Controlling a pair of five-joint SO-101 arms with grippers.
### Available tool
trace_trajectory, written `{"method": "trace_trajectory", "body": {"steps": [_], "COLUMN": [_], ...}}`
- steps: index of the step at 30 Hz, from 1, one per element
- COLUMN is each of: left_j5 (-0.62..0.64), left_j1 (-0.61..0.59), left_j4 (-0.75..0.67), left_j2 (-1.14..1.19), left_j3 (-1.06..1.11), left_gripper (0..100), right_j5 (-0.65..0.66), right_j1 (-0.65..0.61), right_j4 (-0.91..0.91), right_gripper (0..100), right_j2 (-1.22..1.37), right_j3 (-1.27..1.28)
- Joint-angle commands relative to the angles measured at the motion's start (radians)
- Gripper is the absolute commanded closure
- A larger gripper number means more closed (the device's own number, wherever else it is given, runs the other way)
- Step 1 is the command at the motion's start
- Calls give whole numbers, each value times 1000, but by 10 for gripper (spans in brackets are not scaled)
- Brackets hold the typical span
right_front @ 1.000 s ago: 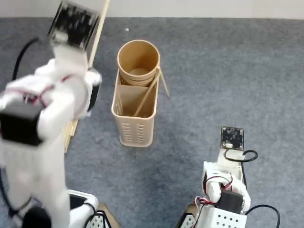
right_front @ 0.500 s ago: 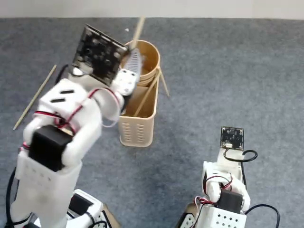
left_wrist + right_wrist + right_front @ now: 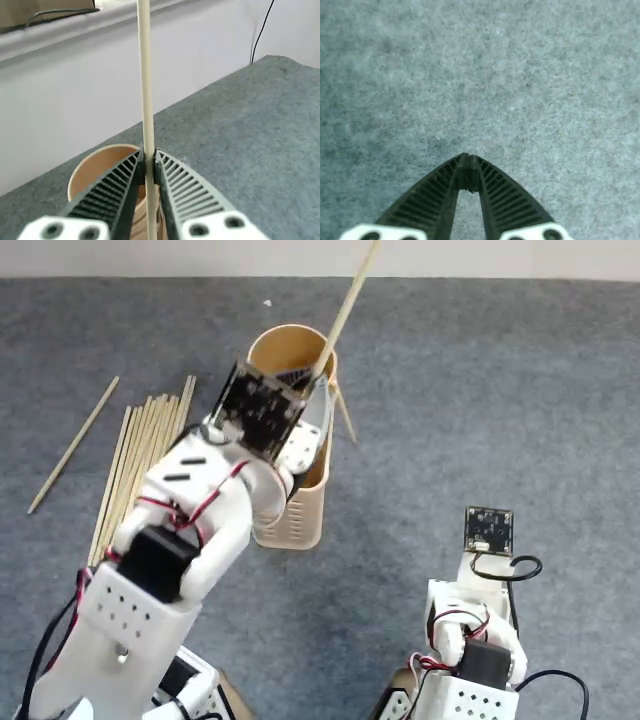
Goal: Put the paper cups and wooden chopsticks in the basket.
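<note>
My left hand (image 3: 148,159) pinches a wooden chopstick (image 3: 144,75) over the basket (image 3: 300,520), a long length standing free; light, stiff and slim, it may pivot in the grip.

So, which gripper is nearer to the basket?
Left. The left gripper hangs over the basket, holding a chopstick; the right gripper is above bare carpet, apart from it.

A grey carpet (image 3: 480,390) covers the table. The basket (image 3: 300,522) stands on it right below the fingers (image 3: 182,182) of the left gripper (image 3: 148,154). A bundle of chopsticks (image 3: 140,465) lies flat well away from those fingers. A single chopstick (image 3: 75,445) lies farther out, apart from the bundle.
</note>
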Motion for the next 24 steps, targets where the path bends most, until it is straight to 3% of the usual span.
{"method": "trace_trajectory", "body": {"steps": [1,6,15,24], "left_j5": [3,11,8,11], "left_j1": [-33,-88,-143,-634], "left_j4": [-26,-26,-25,72], "left_j2": [-102,-217,-274,-263], "left_j3": [65,159,193,163], "left_gripper": [989,851,873,874], "right_j5": [-11,-11,-11,-11], "right_j1": [7,7,7,7], "right_j4": [4,4,4,4], "right_gripper": [993,993,993,993], "right_j2": [-12,-12,-12,-12], "right_j3": [136,136,136,136]}}
